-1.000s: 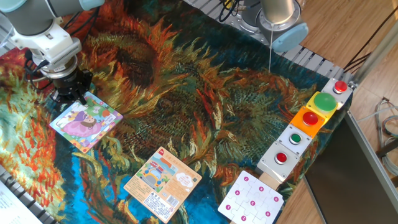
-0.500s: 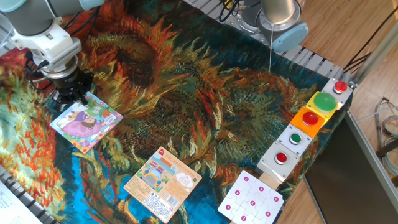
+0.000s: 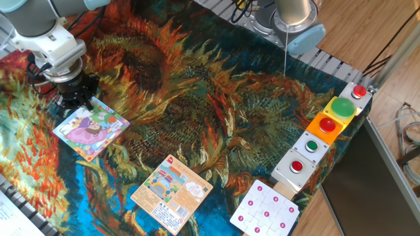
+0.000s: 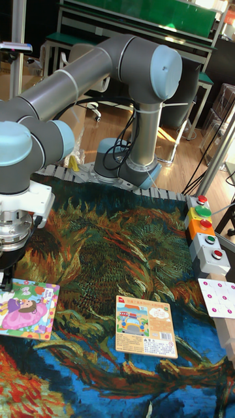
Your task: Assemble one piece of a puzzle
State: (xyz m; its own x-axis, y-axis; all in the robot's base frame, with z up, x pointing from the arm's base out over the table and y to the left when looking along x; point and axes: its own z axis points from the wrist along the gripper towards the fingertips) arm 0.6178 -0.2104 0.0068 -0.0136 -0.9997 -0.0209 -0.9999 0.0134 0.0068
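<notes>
Comparing the three fixed-view pictures across the last second, nothing shifts: the gripper (image 3: 73, 99) sits at the same spot over the far corner of the puzzle (image 3: 90, 128), and the puzzle lies at the same angle on the painted sunflower cloth (image 3: 197, 85). Judgement: the arm is holding still at the board's corner, either pressing a piece home or pausing just after seating it, so the step looks near its end rather than its start. Fingers are dark and bunched against the corner; whether they are clenched, released, or pinching a piece cannot be told from either view, and in the tall fixed view the tool runs off the left edge at the puzzle (image 4: 26, 309). No loose piece is visible anywhere on the cloth. Puzzle location: left side of the table, about midway between front and back, well apart from the tan-orange card (image 3: 172, 193) at front centre and the white dotted card (image 3: 265, 211) at front right. Containers: none in view; the only fixtures are the button boxes (image 3: 325, 134) lined along the right edge, nothing resting on them.
</notes>
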